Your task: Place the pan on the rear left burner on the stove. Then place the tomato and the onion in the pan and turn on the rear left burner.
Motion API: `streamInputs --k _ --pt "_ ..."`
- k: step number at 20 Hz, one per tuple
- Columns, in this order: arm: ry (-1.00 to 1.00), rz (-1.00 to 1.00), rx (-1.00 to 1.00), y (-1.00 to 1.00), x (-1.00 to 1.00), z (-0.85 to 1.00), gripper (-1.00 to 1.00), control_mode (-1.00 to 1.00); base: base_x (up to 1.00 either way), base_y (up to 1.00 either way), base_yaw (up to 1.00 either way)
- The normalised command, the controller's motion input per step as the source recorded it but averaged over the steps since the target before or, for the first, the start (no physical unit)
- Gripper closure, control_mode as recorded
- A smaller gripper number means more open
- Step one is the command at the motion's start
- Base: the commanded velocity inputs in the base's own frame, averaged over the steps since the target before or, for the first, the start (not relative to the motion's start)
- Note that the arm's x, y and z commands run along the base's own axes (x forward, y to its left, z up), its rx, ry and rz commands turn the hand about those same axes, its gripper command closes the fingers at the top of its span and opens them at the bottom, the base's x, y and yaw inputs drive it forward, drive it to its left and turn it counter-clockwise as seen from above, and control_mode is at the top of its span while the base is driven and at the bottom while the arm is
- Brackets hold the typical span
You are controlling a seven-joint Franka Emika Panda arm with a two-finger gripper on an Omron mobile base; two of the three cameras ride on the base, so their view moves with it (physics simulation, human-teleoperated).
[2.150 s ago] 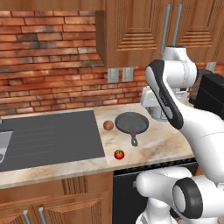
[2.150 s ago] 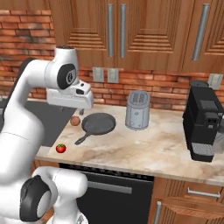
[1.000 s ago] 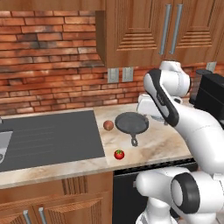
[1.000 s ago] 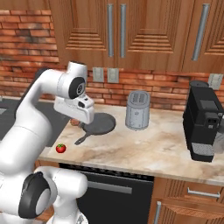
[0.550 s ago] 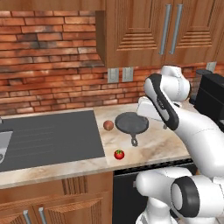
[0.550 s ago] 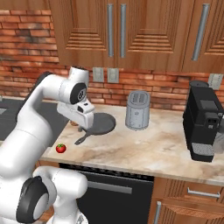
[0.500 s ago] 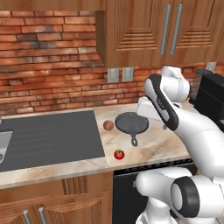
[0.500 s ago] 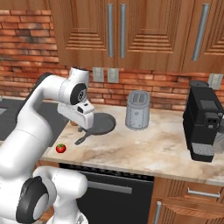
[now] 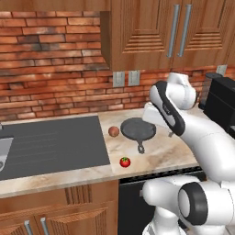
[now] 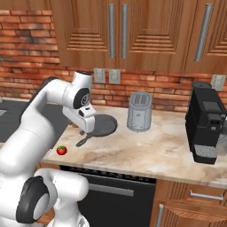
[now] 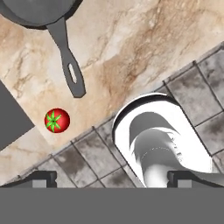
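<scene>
Left base view: pan (image 9: 138, 130), onion (image 9: 114, 131), tomato (image 9: 124, 161) all on counter (image 9: 160, 149), nothing placed. Gripper (image 11: 111, 177) wide open, empty, off to one side of pan handle (image 11: 69, 70).

Base views flank arm, sharing pan (image 9: 137, 129) — hand view looks straight down.
</scene>
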Motion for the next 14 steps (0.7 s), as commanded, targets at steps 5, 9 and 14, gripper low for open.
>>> streamInputs --k 5,9,14 --pt "0.05 -0.07 -0.01 0.00 0.22 -0.15 -1.00 -1.00 0.00 0.00 0.00" --pt "0.05 -0.02 -0.02 0.00 0.16 -0.20 -1.00 -1.00 0.00 0.00 0.00" --pt "0.01 0.00 -0.03 0.00 0.15 -0.16 -1.00 -1.00 0.00 0.00 0.00"
